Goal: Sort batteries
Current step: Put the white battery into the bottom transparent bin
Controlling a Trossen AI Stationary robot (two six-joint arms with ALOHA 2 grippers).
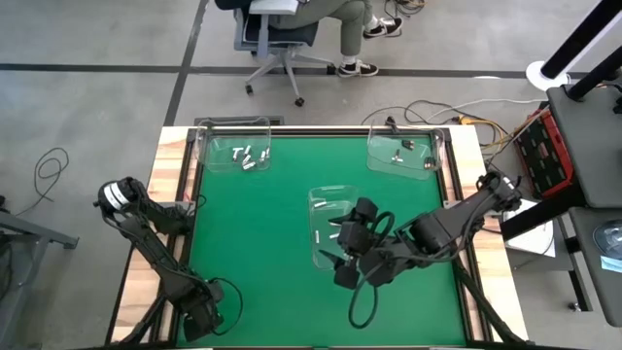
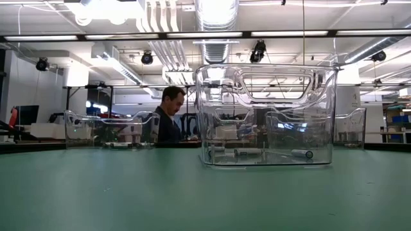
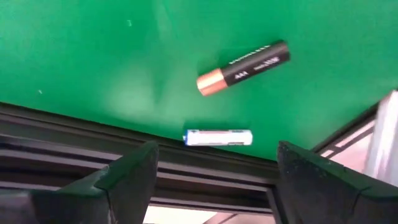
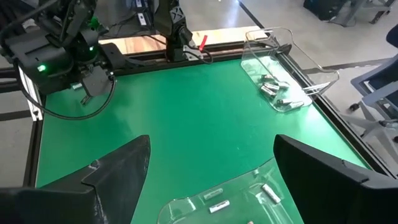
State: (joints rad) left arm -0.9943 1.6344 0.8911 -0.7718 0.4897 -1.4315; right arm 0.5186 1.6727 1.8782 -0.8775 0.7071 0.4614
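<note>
Two batteries lie on the green mat in the left wrist view: a black-and-copper one [image 3: 244,67] and a white-and-blue one [image 3: 217,137] beside the table's dark edge rail. My left gripper [image 3: 211,180] hovers open near them, at the table's near left [image 1: 199,316]. My right gripper [image 1: 342,264] stands open over the near end of the middle clear bin [image 1: 333,226]. That bin holds several batteries [image 2: 247,153] lying on its floor, also in the right wrist view [image 4: 219,205].
A clear bin at the far left [image 1: 233,151] holds several batteries [image 4: 273,90]. Another bin at the far right [image 1: 401,151] holds a few. Open green mat lies between the bins. A person sits on a chair beyond the far edge [image 1: 321,24].
</note>
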